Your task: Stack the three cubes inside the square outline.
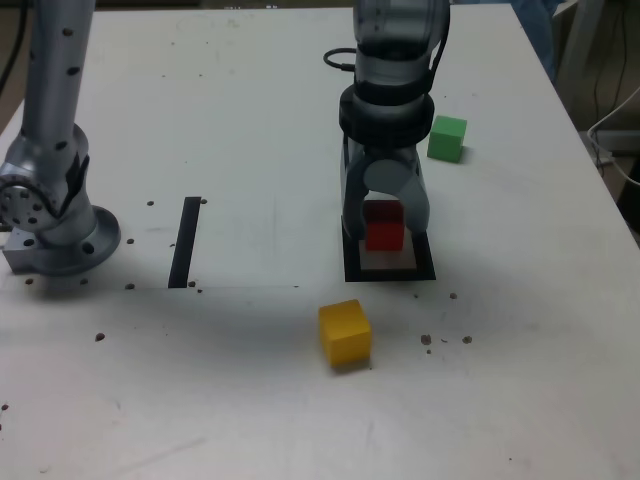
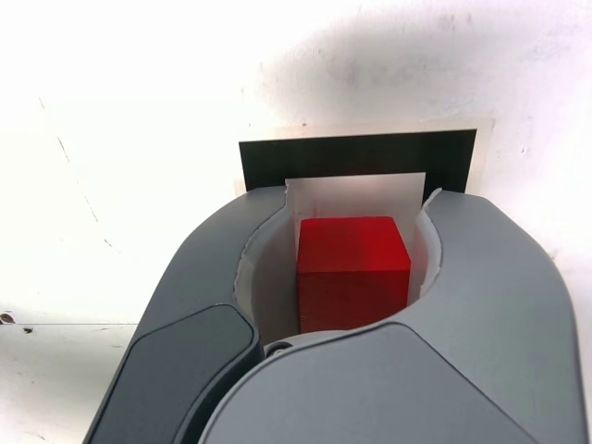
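Gripper (image 1: 384,232) clamped on red cube (image 1: 384,225), pointing down over the square outline (image 1: 352,262); cube sits btwn the jaws, above the outline's white centre. Open table (image 1: 250,120) all round the outline. Yellow cube (image 1: 345,332) near outline's front edge, green cube (image 1: 447,138) behind it, twd exterior view's right. Black strip (image 1: 185,241) well apart, exterior view's left.

White table (image 1: 250,400), black square outline (image 1: 352,268), yellow cube (image 1: 345,332), green cube (image 1: 447,138), black strip (image 1: 185,242), arm base (image 1: 60,240)
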`<state>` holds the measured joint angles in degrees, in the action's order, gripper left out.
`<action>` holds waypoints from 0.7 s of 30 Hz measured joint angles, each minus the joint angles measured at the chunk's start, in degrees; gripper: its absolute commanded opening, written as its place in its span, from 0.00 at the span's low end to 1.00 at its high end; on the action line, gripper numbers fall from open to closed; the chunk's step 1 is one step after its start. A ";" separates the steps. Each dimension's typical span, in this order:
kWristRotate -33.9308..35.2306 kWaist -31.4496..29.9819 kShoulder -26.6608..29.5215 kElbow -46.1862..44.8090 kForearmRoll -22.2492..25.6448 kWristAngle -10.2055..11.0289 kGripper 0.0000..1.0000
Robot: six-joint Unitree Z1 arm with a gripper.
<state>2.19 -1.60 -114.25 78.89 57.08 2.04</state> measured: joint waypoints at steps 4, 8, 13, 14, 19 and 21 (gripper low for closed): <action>0.00 -0.09 0.02 -0.68 -0.43 -0.05 0.38; 0.00 -0.09 0.08 -0.92 -0.69 -0.04 0.55; 0.00 -0.09 0.08 -1.00 -1.12 0.20 0.64; 0.00 -0.09 0.08 -1.02 -1.23 0.23 0.67; -0.09 -0.09 0.08 -1.30 -2.01 0.29 0.90; -0.17 -0.09 0.08 -1.37 -2.07 0.30 0.96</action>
<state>2.03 -1.69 -114.17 77.52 55.01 2.34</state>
